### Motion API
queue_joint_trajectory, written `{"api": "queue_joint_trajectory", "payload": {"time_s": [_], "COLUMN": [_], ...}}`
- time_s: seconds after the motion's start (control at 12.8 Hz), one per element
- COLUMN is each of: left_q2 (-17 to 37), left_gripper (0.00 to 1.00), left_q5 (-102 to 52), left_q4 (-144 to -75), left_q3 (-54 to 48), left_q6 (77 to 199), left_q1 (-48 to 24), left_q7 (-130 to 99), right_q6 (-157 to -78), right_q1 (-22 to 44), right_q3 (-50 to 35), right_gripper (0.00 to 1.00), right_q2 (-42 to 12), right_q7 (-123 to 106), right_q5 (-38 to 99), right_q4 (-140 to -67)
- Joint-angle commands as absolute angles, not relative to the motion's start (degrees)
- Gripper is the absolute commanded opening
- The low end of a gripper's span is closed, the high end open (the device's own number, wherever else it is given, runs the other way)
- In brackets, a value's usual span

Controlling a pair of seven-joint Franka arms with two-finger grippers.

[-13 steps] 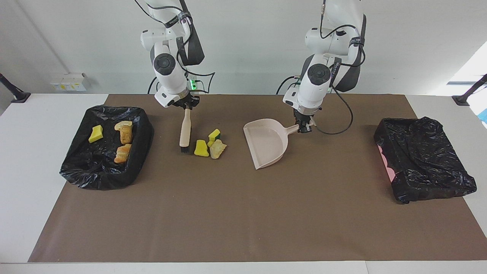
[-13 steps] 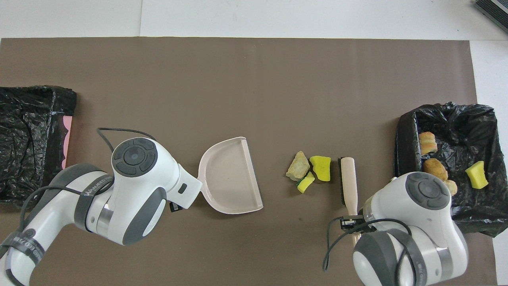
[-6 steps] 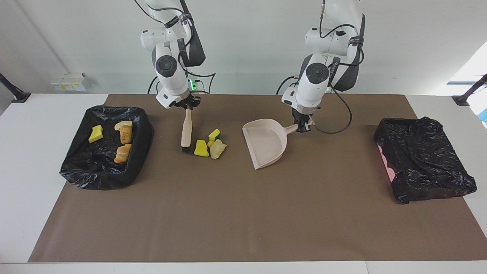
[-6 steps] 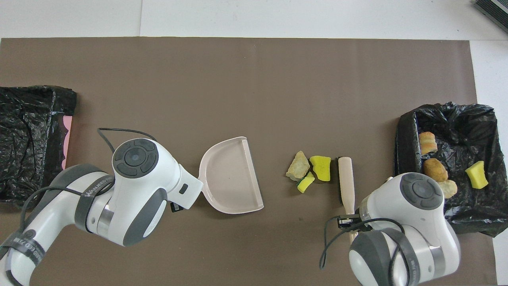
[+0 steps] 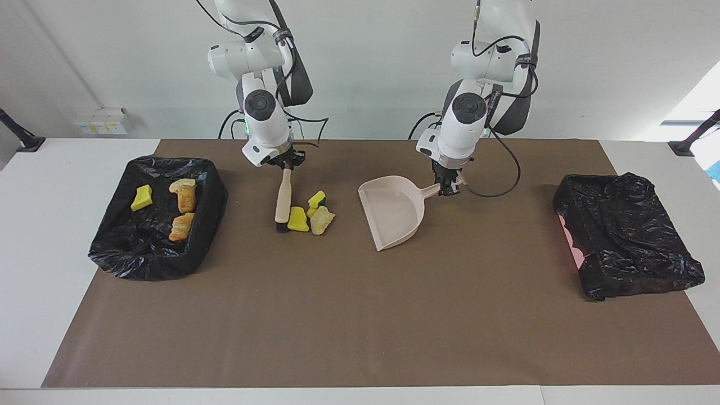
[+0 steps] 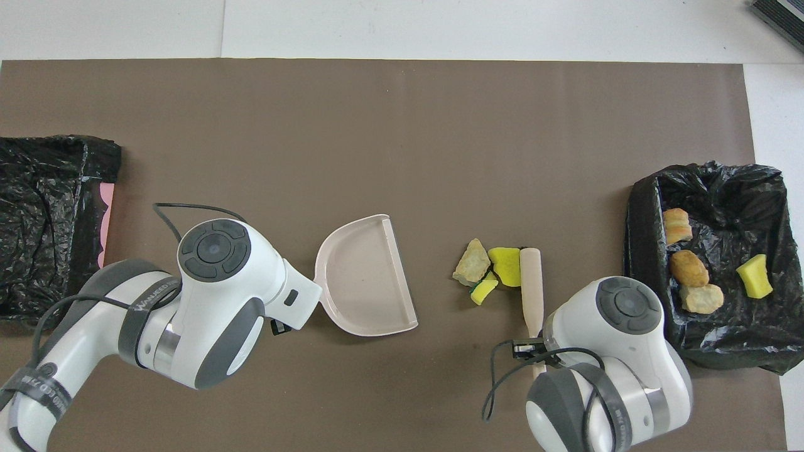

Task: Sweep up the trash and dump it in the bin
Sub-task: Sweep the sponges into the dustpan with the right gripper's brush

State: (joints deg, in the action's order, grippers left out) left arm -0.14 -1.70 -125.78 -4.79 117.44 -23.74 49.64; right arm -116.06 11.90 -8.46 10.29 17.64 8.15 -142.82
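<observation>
While the right arm is leaning down over the brown mat (image 5: 360,315), its right pincer (image 5: 286,164) is pinching the top of the brush (image 5: 283,198) handle, holding the brush tilted with its dark bristles down on the mat. The bristles are touching a yellow sponge piece (image 5: 298,220), one of three loose pieces of trash (image 5: 314,212) lying in a tight cluster just beside the brush, on the side toward the dustpan (image 5: 394,216).

The left arm is reaching down from its own base, and its left pincer (image 5: 448,188) is pinching the short handle of the beige dustpan, which is resting on the mat with its open mouth facing the cluster; bare mat is lying between the two.

Four more lumps of trash are sitting inside the black-lined bin (image 5: 112,259) at the right arm's end of the tabletop (image 5: 34,236): one yellow sponge (image 5: 142,198) and three bread-like chunks (image 5: 184,194). A second black-lined bin (image 5: 624,236), with a pink edge showing, is standing at the left arm's end, well apart from the dustpan.
</observation>
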Motion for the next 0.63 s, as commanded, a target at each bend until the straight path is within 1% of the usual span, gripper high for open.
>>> {"api": "queue_joint_trajectory", "payload": {"time_s": [0.0,0.16,0.39,0.55], "left_q2": [-2.02,-2.11,-2.11,-2.11], "left_gripper": [0.00,0.00,0.00,0.00], "left_q5": [-0.88,-0.88,-0.88,-0.88], "left_q4": [-127.88,-127.97,-127.97,-127.97], "left_q3": [-4.22,-4.22,-4.22,-4.22], "left_q6": [119.18,119.18,119.18,119.18], "left_q1": [-24.61,-24.61,-24.70,-24.61], "left_q7": [48.08,47.99,47.99,47.90], "right_q6": [-116.02,-116.28,-115.93,-116.28], "right_q1": [14.23,17.48,22.75,24.86], "right_q3": [-8.70,-8.70,-8.70,-8.70], "right_gripper": [0.00,0.00,0.00,0.00], "right_q2": [6.43,3.53,-4.01,-8.07], "right_q7": [21.26,25.99,32.32,33.49], "right_q5": [11.07,11.34,14.24,15.02], "right_q4": [-138.10,-135.10,-126.68,-121.66]}}
